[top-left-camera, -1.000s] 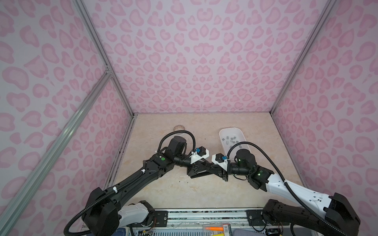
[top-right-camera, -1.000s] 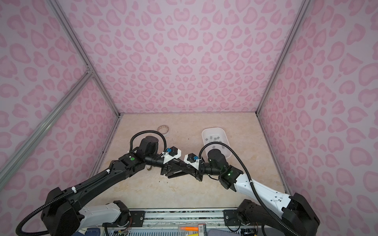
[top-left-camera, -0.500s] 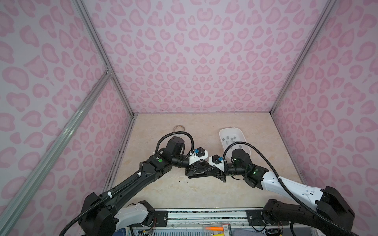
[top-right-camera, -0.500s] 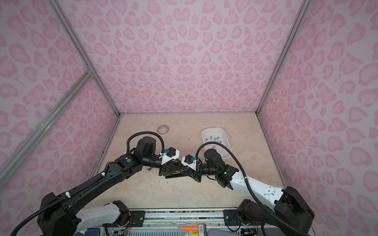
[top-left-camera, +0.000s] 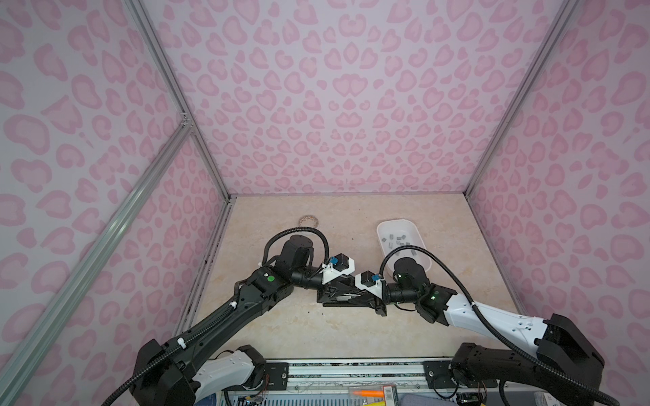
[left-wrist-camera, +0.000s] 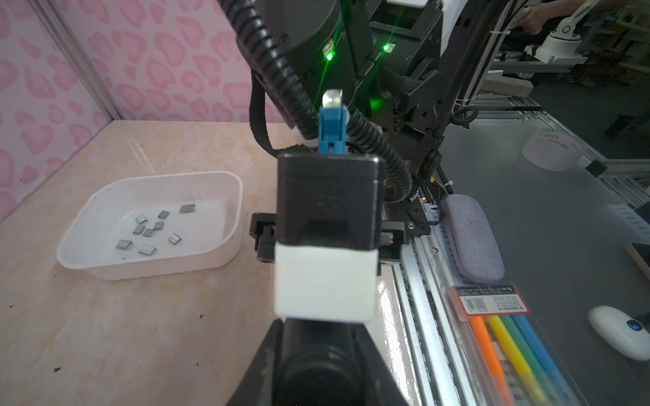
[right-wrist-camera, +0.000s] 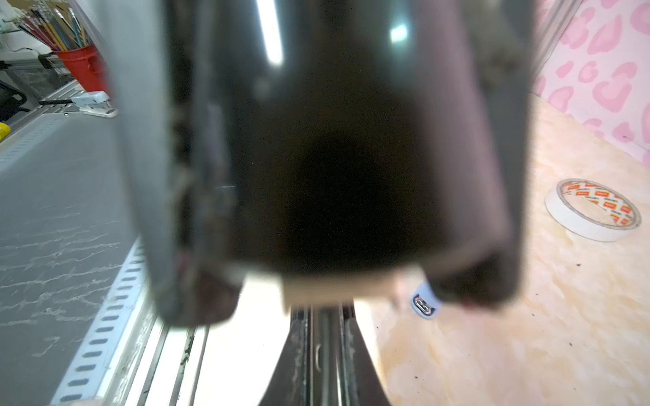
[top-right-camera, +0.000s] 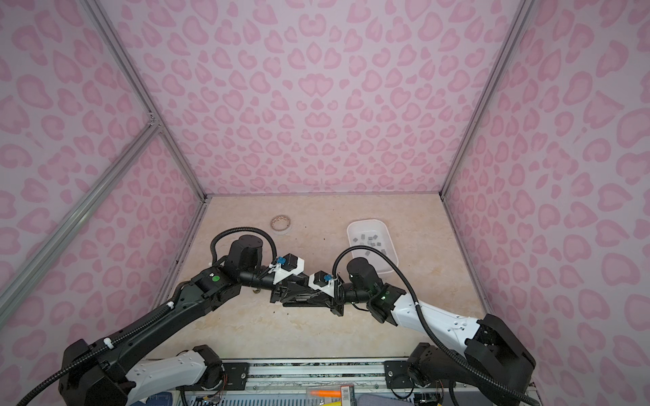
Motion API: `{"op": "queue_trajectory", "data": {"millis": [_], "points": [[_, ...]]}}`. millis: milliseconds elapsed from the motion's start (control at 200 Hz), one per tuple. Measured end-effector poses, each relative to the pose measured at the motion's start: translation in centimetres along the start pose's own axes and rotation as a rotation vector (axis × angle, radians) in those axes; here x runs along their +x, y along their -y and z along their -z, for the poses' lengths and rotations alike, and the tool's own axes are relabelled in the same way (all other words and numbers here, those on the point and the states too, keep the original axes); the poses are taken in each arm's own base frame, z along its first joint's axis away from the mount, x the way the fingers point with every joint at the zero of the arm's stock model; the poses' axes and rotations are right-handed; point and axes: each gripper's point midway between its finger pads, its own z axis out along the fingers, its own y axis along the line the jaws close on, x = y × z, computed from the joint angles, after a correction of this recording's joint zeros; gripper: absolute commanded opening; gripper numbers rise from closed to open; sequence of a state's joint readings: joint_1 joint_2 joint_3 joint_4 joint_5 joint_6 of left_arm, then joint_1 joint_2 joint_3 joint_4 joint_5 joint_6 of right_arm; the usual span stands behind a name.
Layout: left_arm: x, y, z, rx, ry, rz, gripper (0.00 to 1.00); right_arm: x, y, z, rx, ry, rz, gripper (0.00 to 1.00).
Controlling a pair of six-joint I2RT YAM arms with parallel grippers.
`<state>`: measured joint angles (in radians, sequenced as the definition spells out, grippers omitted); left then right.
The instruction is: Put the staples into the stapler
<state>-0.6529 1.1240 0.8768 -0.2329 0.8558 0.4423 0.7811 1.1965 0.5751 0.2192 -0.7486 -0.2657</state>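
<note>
My left arm reaches in low from 7 o'clock. Its left gripper (top-left-camera: 325,293) sits at the left end of the stapler (top-left-camera: 346,298) at mid-table. It is black against black there, with its jaws closed on that end. My right arm comes from 4 o'clock, with the right gripper (top-left-camera: 378,305) clenched on the stapler's right end. At 1 o'clock from the stapler, the white tray (top-left-camera: 381,230) holds the staples (top-left-camera: 399,239), which lie as loose grey strips.

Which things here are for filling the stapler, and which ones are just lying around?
For the job:
black stapler
grey staples
white tray that holds them

Just lying about:
tape roll
pack of coloured pens, off the table
grey fabric case, off the table
</note>
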Motion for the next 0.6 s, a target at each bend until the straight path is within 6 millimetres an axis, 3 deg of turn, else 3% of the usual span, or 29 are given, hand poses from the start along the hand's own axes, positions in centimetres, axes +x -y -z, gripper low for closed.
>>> {"op": "queue_trajectory", "data": {"millis": [220, 600], "points": [[-1.5, -0.5, 1.8, -0.024, 0.083, -0.049, 0.04, 0.2, 0.6, 2.0, 0.039, 0.044, 0.016, 0.0], [-3.2, -1.2, 5.5, -0.092, 0.155, -0.052, 0.04, -0.2, 0.5, 4.7, 0.114, 0.119, 0.063, 0.0]]}}
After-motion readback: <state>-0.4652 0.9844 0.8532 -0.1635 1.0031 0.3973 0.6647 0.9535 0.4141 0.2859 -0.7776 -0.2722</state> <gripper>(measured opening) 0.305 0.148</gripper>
